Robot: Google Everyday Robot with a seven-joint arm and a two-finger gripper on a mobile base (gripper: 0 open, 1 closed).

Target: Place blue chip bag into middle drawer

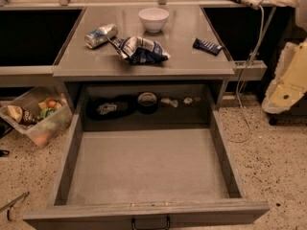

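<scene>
The blue chip bag (140, 50) lies crumpled on the grey counter top (192, 59), near its front edge and a little left of centre. The middle drawer (148, 164) is pulled wide open below the counter; its flat grey floor is bare but for a few things at the back, and its dark handle (150, 223) is at the bottom edge. My gripper is partly in view. Only cream-coloured parts of it show at the right edge, well away from the bag.
A silver-blue can (101, 35) lies on its side left of the bag. A white bowl (153, 18) stands behind it. A small dark-blue bar wrapper (207, 46) lies at the right. A clear bin of snacks (36, 114) sits on the floor at the left. A cable (249, 75) hangs at the right.
</scene>
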